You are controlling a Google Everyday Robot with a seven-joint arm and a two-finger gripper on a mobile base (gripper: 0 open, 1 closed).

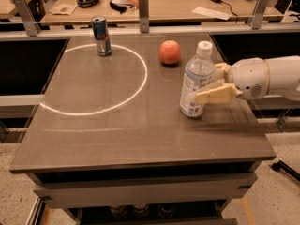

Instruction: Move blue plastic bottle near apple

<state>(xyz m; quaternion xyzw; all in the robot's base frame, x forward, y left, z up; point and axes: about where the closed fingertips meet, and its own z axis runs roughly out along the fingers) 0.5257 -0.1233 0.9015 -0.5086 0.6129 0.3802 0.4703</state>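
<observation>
The blue plastic bottle, clear with a white cap and a pale label, stands upright on the right part of the table. The orange-red apple lies behind it and a little to the left, about a hand's width away. My gripper reaches in from the right and straddles the bottle at label height. The near finger lies against the bottle's front side, and the far finger is partly hidden behind it. The gripper is still closing on the bottle, which still rests on the table.
A blue-silver can stands at the back left, on a white circle marked on the grey-brown table. Metal rail posts and a cluttered desk lie behind. The table's right edge is just below my arm.
</observation>
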